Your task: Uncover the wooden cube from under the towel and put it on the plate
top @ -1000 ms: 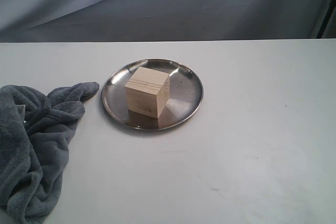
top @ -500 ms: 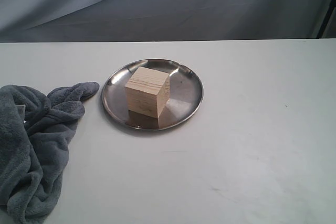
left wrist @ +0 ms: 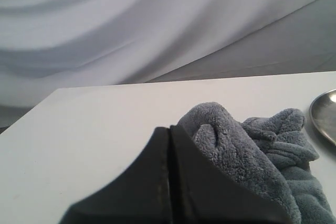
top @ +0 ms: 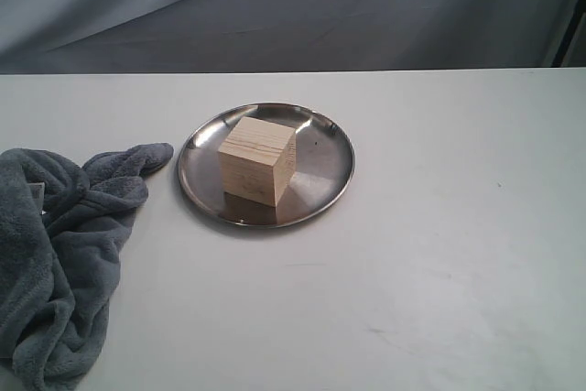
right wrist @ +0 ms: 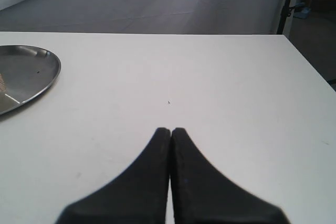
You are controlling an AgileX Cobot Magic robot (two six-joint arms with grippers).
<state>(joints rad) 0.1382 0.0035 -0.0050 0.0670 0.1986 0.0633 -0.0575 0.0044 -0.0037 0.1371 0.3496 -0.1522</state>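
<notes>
The wooden cube (top: 257,159) stands uncovered on the steel plate (top: 326,176), left of the plate's middle. The blue-grey towel (top: 55,244) lies crumpled at the table's left front, apart from the plate. Neither arm shows in the exterior view. In the left wrist view my left gripper (left wrist: 169,129) is shut with nothing between its fingers; the towel (left wrist: 247,150) bunches right beside it and the plate's rim (left wrist: 321,116) peeks in at the frame edge. My right gripper (right wrist: 170,130) is shut and empty over bare table, with the plate (right wrist: 26,74) off to one side.
A white table (top: 439,254) carries everything. A grey cloth backdrop (top: 293,6) hangs behind it. A dark stand (right wrist: 287,1) rises past the table's far corner in the right wrist view.
</notes>
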